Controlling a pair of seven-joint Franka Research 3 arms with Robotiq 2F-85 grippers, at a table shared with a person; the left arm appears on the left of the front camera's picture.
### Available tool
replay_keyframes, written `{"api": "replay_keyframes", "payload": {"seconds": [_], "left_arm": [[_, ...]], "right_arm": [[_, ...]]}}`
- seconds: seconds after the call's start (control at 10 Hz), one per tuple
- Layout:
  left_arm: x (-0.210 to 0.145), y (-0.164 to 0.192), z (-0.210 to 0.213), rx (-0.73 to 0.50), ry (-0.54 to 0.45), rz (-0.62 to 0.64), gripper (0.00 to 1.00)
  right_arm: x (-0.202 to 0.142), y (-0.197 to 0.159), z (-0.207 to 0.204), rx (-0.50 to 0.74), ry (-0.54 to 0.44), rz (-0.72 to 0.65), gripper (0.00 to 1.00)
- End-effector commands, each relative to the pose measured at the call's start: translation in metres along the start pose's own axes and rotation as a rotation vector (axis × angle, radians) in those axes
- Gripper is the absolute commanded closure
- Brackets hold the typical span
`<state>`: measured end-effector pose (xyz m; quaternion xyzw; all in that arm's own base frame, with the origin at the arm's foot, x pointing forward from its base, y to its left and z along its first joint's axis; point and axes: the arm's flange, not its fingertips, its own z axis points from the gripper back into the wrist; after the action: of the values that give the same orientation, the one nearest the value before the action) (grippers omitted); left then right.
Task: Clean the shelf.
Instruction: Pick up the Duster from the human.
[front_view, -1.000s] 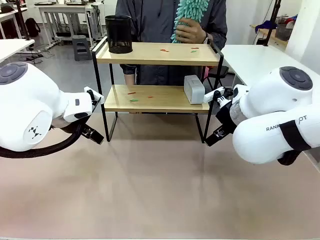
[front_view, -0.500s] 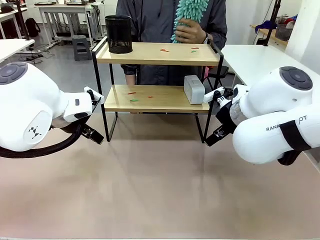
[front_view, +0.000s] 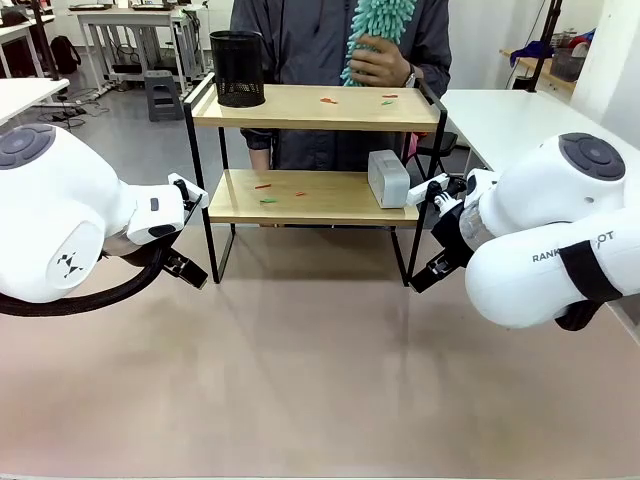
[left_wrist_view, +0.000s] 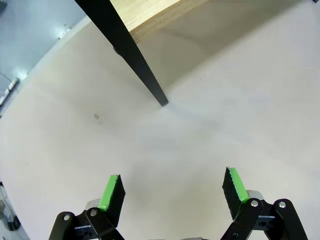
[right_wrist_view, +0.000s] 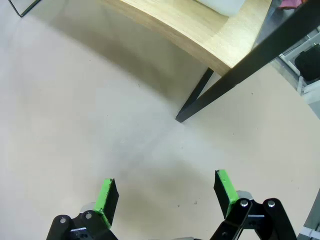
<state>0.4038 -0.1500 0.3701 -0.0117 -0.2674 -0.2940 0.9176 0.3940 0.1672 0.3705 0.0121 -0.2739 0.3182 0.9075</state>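
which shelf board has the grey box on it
The lower board: the grey box stands at its right end. The upper board carries a black mesh bin at its left end instead.

Both arms are glossy white, rounded shells, each with a grey round cap. The left arm (front_view: 60, 220) bears a small black mark and a thick black cable (front_view: 90, 296). The right arm (front_view: 545, 240) carries grey lettering (front_view: 572, 250) and a black strap (front_view: 586, 276). The left gripper (left_wrist_view: 173, 186) and right gripper (right_wrist_view: 166, 189) have black links, silver screws and green pads (left_wrist_view: 111, 188). The person (front_view: 310, 40) wears a dark grey top.

Shelf (front_view: 290, 106) stands on table (front_view: 300, 380); scraps (front_view: 329, 100), perhaps paper, litter it.
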Motion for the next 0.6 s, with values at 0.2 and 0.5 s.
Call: {"api": "replay_keyframes", "payload": {"seconds": [0.2, 0.5], "left_arm": [[-0.031, 0.017, 0.166, -0.348, -0.016, 0.036, 0.00], [-0.153, 0.148, 0.234, -0.565, -0.343, 0.408, 0.00]], "right_arm": [[-0.051, -0.045, 0.197, 0.254, -0.048, -0.322, 0.00], [-0.249, -0.155, 0.286, 0.563, -0.440, -0.941, 0.00]]}}
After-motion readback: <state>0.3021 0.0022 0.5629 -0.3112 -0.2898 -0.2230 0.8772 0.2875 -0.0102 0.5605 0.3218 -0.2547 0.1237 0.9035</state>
